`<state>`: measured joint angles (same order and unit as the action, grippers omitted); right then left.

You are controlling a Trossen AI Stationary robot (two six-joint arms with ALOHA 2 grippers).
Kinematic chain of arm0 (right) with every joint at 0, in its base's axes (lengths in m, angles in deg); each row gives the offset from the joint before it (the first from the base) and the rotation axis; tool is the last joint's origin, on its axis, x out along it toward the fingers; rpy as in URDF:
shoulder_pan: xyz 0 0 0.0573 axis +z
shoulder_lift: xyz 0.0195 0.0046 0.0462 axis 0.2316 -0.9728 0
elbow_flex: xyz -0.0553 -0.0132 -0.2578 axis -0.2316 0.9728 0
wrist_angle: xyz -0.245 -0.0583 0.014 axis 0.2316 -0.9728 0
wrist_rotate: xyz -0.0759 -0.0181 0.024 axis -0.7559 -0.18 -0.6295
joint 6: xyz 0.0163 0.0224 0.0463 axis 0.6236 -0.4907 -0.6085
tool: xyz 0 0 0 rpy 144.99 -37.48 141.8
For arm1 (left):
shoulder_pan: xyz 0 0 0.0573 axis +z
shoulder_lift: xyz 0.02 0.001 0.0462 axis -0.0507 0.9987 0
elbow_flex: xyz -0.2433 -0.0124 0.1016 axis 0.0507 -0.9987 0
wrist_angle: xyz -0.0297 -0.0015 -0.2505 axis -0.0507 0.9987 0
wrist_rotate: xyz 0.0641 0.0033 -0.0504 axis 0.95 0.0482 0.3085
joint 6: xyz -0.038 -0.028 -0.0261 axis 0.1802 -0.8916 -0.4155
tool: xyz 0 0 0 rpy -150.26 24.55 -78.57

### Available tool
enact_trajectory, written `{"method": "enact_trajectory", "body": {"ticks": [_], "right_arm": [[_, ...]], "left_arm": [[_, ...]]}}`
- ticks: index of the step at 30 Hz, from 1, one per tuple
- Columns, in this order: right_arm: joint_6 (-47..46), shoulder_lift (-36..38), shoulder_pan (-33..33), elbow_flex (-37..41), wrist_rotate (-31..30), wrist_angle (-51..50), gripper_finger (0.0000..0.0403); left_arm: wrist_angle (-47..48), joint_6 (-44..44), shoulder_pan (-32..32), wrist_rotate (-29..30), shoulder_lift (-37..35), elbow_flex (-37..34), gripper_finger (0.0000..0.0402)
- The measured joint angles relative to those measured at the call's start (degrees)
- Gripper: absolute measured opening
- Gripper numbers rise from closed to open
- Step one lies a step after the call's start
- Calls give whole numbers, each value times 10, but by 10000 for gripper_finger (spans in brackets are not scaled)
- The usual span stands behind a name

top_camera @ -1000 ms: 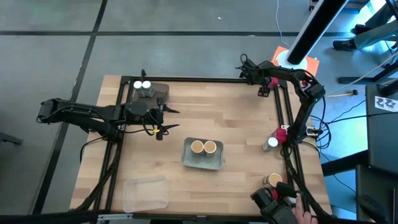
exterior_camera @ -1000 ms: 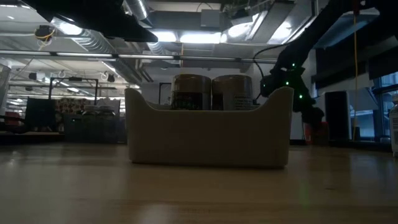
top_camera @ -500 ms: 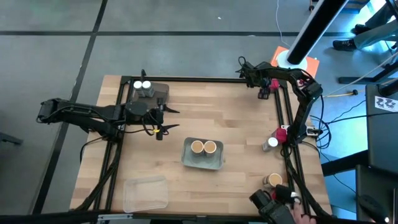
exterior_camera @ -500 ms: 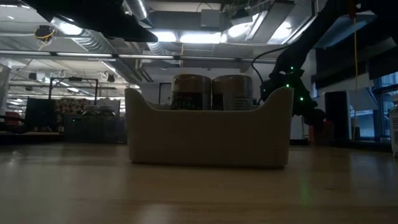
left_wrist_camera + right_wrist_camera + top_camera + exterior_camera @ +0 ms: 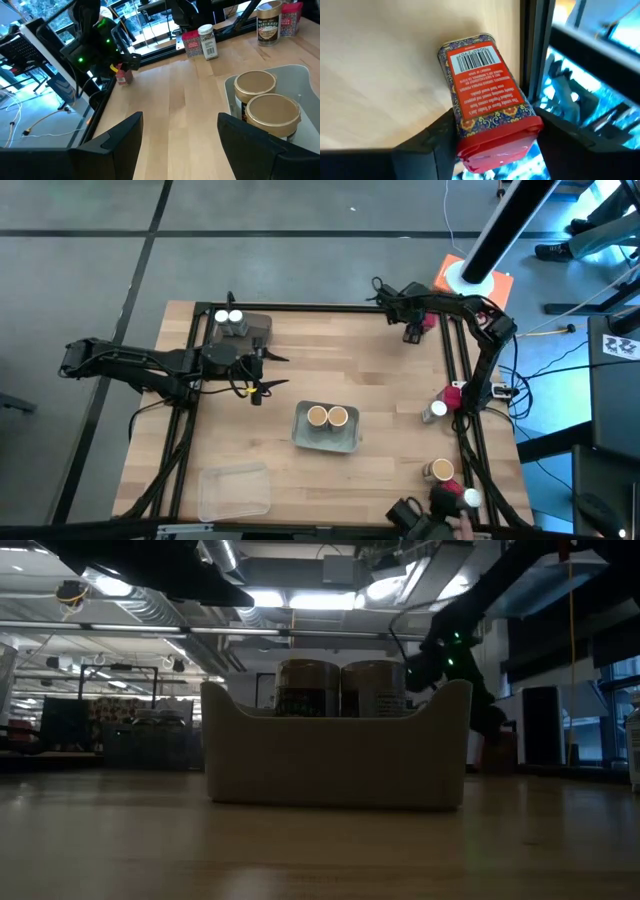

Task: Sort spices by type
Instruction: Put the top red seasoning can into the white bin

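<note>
Gripping a red spice tin (image 5: 485,95) against the table's far right frame rail (image 5: 452,350), right jaws (image 5: 412,330) clenched, left jaws (image 5: 262,372) released over bare wood.

High view evenly lit, soft shadows. Low view dim, ceiling lights (image 5: 300,598) glaring, tray (image 5: 335,755) backlit. Right wrist view blurred at fingers.
</note>
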<state>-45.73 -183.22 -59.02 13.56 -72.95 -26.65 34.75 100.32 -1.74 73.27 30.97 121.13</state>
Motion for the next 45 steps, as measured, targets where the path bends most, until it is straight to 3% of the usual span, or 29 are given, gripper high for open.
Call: {"method": "enact_trajectory", "body": {"ticks": [7, 21, 27, 34, 40, 45], "right_arm": [[-61, 22, 95, -13, 58, 10, 225], [-106, 22, 309, -13, 58, 7, 225], [-155, 22, 384, -13, 84, -38, 224], [-192, 23, 440, -13, 131, -68, 224], [-193, 24, 458, -14, 142, -27, 223], [-193, 24, 456, -13, 152, 10, 251]], "left_arm": [[0, 1, 0, 0, 0, 0, 239], [0, -16, 0, 0, 21, 0, 239], [-15, -6, 0, 0, 41, 0, 239], [-22, -6, 0, 0, 49, 0, 239], [-31, -11, 0, 0, 52, 0, 239], [-29, -18, 0, 0, 52, 0, 239]]}}
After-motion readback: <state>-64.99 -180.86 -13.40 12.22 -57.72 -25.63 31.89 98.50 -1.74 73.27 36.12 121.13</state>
